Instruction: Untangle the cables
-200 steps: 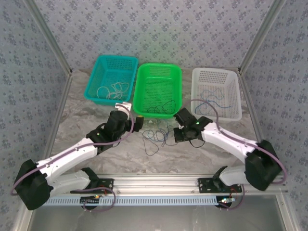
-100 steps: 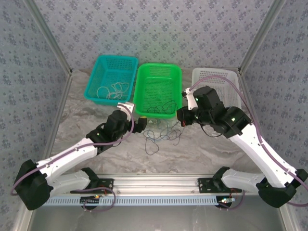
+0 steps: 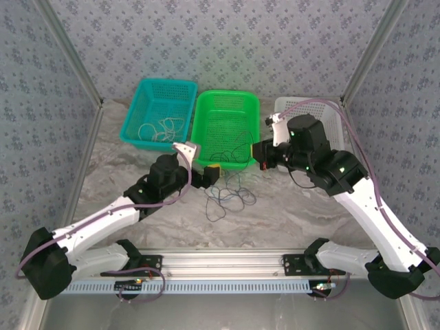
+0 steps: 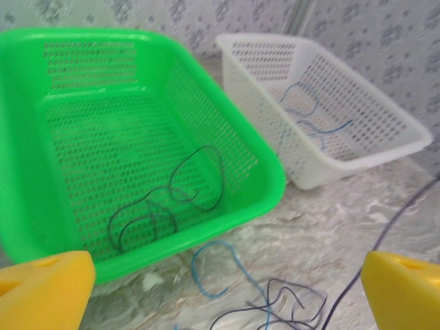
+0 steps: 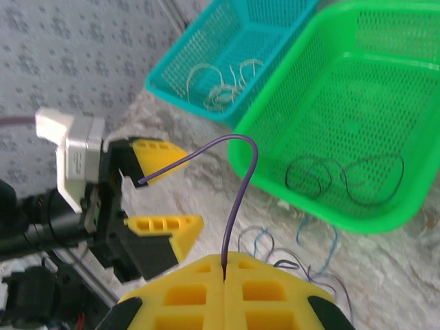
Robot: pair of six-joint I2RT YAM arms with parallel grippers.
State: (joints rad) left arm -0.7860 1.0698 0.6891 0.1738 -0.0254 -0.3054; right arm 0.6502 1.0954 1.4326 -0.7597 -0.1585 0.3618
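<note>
On the desk (image 3: 289, 213): a loose tangle of thin blue and dark cables (image 3: 230, 198) lies just in front of the green basket (image 3: 228, 95).
My right hand (image 5: 225, 265): yellow fingers pressed together, pinching one dark cable (image 5: 238, 206) that rises from the pads and arcs over toward my other arm; the hand hangs above the desk beside the green basket's right front corner.
My left hand (image 3: 212, 175): fingers spread wide, gripping nothing, well above the desk just left of the tangle.
Green basket: dark loops (image 4: 172, 199) rest on its mesh floor, near the front wall.
Teal basket (image 3: 167, 82): whitish loops (image 3: 161, 128) sit at its near end.
White basket (image 4: 330, 168): a blue strand (image 4: 309, 117) lies inside.
</note>
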